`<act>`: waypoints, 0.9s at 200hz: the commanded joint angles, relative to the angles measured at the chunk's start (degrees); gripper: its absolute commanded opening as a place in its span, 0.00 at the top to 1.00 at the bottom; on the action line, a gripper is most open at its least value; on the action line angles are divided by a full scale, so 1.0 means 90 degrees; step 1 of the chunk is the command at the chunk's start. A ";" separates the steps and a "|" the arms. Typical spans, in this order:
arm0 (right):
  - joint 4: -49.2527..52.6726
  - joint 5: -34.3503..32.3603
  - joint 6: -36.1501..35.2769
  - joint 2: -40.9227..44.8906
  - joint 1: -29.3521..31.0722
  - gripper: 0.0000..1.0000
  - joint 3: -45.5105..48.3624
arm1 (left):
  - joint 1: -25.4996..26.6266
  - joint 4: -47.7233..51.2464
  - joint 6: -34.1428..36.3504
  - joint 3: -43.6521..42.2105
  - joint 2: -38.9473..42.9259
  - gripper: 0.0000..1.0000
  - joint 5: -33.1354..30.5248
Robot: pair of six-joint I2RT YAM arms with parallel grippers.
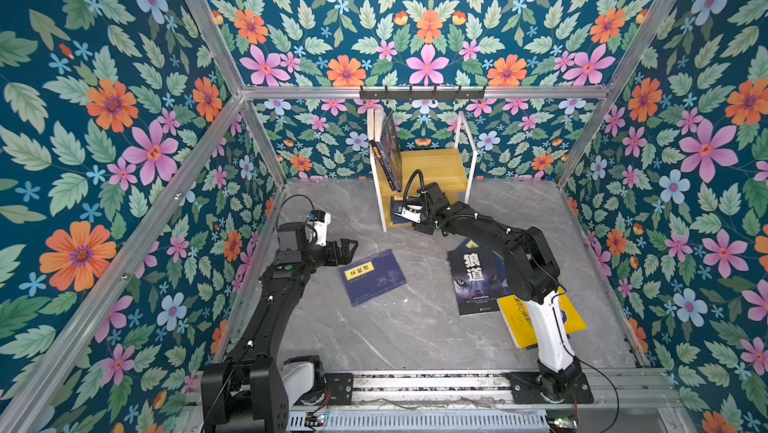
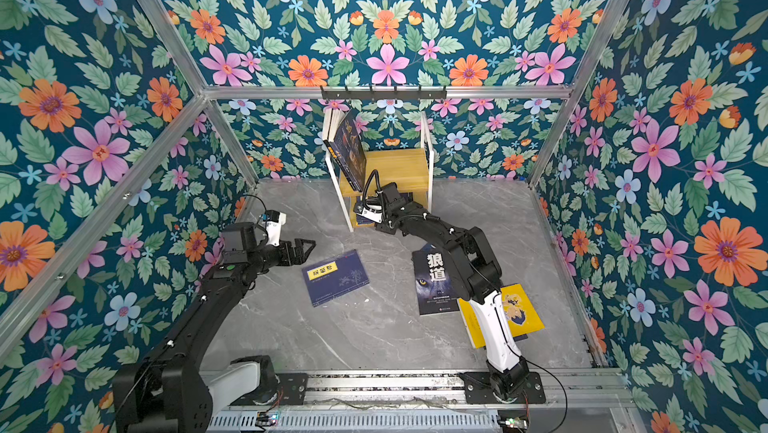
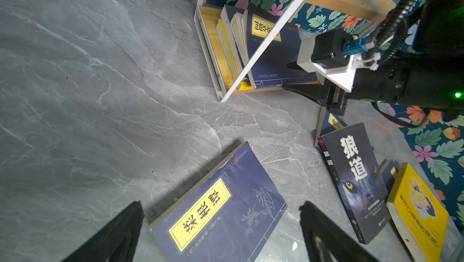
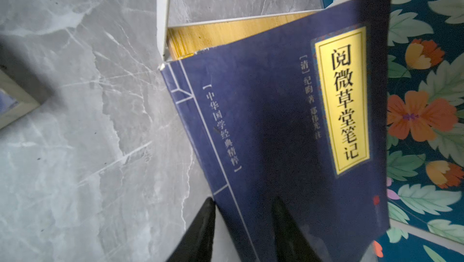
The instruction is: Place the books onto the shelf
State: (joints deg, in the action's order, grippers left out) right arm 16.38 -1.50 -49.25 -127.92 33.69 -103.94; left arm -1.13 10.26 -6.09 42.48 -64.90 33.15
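The shelf (image 1: 432, 165) (image 2: 403, 165) stands at the back wall, with two books (image 1: 386, 148) leaning at the left of its upper board. My right gripper (image 4: 243, 203) (image 3: 286, 76) is at the lower board (image 4: 226, 34), part open against a navy book (image 4: 276, 122) with a yellow label. One finger is at the spine edge, the other on the cover. My left gripper (image 3: 221, 205) (image 1: 349, 250) hangs open just above another navy book (image 3: 226, 210) (image 1: 372, 277) lying flat. Right of it lie the wolf-eyes book (image 1: 473, 281) and a yellow book (image 1: 573, 318).
Several more books (image 3: 231, 39) stand in the lower tier. One more navy book (image 3: 334, 122) lies partly under the wolf-eyes book. A black hook rail (image 1: 422, 94) runs above the shelf. Flowered walls close in the grey marble table (image 1: 415, 335) on three sides.
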 commanded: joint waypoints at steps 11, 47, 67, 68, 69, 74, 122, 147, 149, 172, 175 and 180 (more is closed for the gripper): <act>-0.0032 -0.0008 0.0132 -0.0081 -0.0042 0.67 -0.0171 | -0.0012 -0.0118 0.0022 0.0018 -0.0003 0.01 0.0045; -0.0017 0.0003 0.0107 -0.0142 -0.0067 0.68 -0.0257 | -0.0019 -0.0125 0.0022 -0.0021 0.0030 0.00 0.0102; 0.0016 0.0028 0.0092 -0.0133 -0.0075 0.68 -0.0265 | -0.0021 -0.0105 0.0013 0.0034 0.0011 0.01 0.0044; 0.0016 0.0034 0.0092 -0.0133 -0.0073 0.68 -0.0261 | -0.0021 -0.0115 0.0013 0.0035 0.0013 0.01 0.0046; 0.0016 0.0041 0.0092 -0.0133 -0.0072 0.69 -0.0260 | -0.0021 -0.0115 0.0012 0.0026 0.0009 0.00 0.0042; 0.0009 0.0047 0.0092 -0.0132 -0.0079 0.69 -0.0258 | -0.0020 -0.0126 0.0013 0.0011 0.0014 0.01 0.0056; 0.0040 0.0187 0.0197 -0.0157 -0.0072 0.73 -0.0308 | -0.0019 -0.0137 0.0007 0.0012 0.0011 0.01 0.0084; 0.0055 0.0088 0.0256 -0.0165 -0.0063 0.72 -0.0355 | -0.0031 -0.0119 0.0042 0.0004 0.0003 0.01 0.0047; 0.0055 0.0096 0.0277 -0.0158 -0.0062 0.72 -0.0348 | -0.0031 -0.0116 0.0042 0.0013 -0.0003 0.01 0.0040; 0.0027 0.0220 0.0412 0.0097 -0.0007 0.69 -0.0145 | -0.0030 -0.0090 0.0022 0.0005 0.0012 0.01 0.0011; 0.0017 0.0212 0.0430 0.0150 0.0002 0.69 -0.0093 | -0.0026 -0.0086 0.0012 -0.0005 0.0020 0.01 0.0001; 0.0001 0.0217 0.0466 0.0259 0.0037 0.68 0.0007 | -0.0029 -0.0071 0.0006 -0.0016 0.0014 0.01 -0.0018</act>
State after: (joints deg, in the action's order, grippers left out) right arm 16.45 -0.58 -46.72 -128.68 33.26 -105.93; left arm -1.23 10.15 -6.09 42.37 -64.95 33.19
